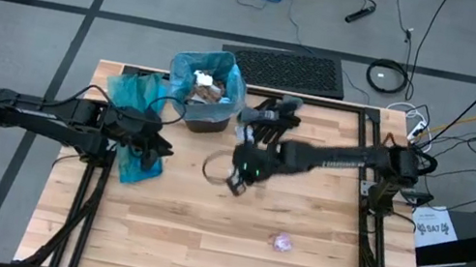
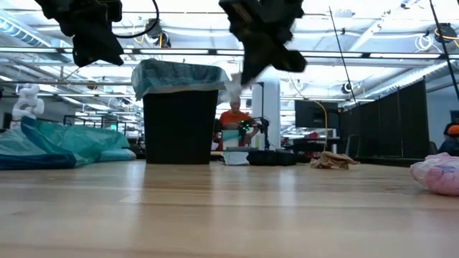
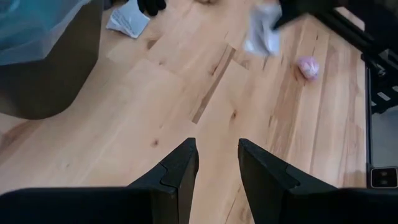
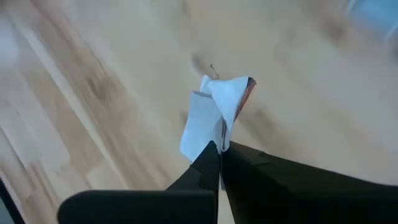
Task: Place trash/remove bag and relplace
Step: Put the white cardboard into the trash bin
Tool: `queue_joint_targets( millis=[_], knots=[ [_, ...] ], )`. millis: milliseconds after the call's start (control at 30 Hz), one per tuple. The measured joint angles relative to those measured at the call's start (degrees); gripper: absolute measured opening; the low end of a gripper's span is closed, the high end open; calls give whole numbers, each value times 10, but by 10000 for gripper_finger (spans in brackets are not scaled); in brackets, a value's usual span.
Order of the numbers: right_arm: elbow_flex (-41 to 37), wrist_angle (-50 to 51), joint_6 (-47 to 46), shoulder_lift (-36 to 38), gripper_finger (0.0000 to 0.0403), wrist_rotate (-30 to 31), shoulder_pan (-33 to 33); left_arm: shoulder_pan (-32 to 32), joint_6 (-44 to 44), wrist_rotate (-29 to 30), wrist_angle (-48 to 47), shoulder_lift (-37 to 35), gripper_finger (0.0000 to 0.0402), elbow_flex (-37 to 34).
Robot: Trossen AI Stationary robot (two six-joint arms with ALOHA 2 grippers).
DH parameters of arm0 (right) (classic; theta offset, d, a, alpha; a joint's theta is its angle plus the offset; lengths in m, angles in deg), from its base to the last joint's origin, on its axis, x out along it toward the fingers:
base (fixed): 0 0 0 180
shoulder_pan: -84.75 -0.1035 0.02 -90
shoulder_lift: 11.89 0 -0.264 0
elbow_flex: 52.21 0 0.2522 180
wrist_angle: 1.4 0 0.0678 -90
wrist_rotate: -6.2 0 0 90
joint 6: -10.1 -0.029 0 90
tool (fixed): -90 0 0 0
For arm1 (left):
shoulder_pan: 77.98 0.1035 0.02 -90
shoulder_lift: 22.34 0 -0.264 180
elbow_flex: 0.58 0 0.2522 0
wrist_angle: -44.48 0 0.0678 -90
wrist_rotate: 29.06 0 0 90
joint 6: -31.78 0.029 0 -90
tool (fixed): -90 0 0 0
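A black bin [image 1: 205,113] lined with a blue bag [image 1: 201,66] stands at the table's far side, with scraps of trash inside [image 1: 207,87]. My right gripper [image 1: 235,182] hovers above the table's middle, on the near right of the bin, shut on a white crumpled paper scrap [image 4: 214,109]. The scrap also shows in the low view [image 2: 233,87] and the left wrist view [image 3: 262,31]. A pink shiny wrapper [image 1: 282,244] lies on the table nearer the front. My left gripper [image 3: 217,163] hangs open above the table, left of the bin, with nothing between its fingers. My right gripper pinches the white paper scrap by one edge [image 4: 216,142] between its two fingertips. The fingers slant downward, and the rest of the scrap sticks out past them. The scrap is lifted clear of the table.
A loose teal bag [image 1: 138,96] lies crumpled on the table left of the bin, under my left arm. Black gloves [image 1: 273,112] lie right of the bin. A white piece [image 3: 127,20] lies on the wood near the bin's foot. Bare wood stretches along the near side.
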Motion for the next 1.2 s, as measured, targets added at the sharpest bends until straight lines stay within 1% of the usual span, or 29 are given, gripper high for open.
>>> queue_joint_targets(
  millis=[167, 333, 433, 533, 733, 833, 1067, 1200],
  knots=[
    [100, 25, 113, 4, 0, -4, 59, 0, 0, 1, 1, 0, 120, 0],
    [185, 17, 235, -14, 0, -11, 106, 0, 0, 1, 1, 0, 120, 0],
    [219, -14, 287, -33, 0, -69, 146, 0, 0, 1, 2, 0, 120, 0],
    [252, -30, 313, -63, 0, -124, 184, 0, 0, 1, 3, 0, 120, 0],
    [322, -40, 360, -115, 0, -167, 236, 0, 0, 2, 14, 3, 120, 0],
    [332, -56, 373, -138, 0, -172, 254, 0, 0, 2, 21, 4, 120, 0],
    [332, -82, 360, -177, 0, -172, 277, 0, 0, 6, 41, 4, 120, 0],
    [332, -85, 386, -181, 19, -172, 275, 0, 0, 6, 52, 4, 120, 0]
  ],
)
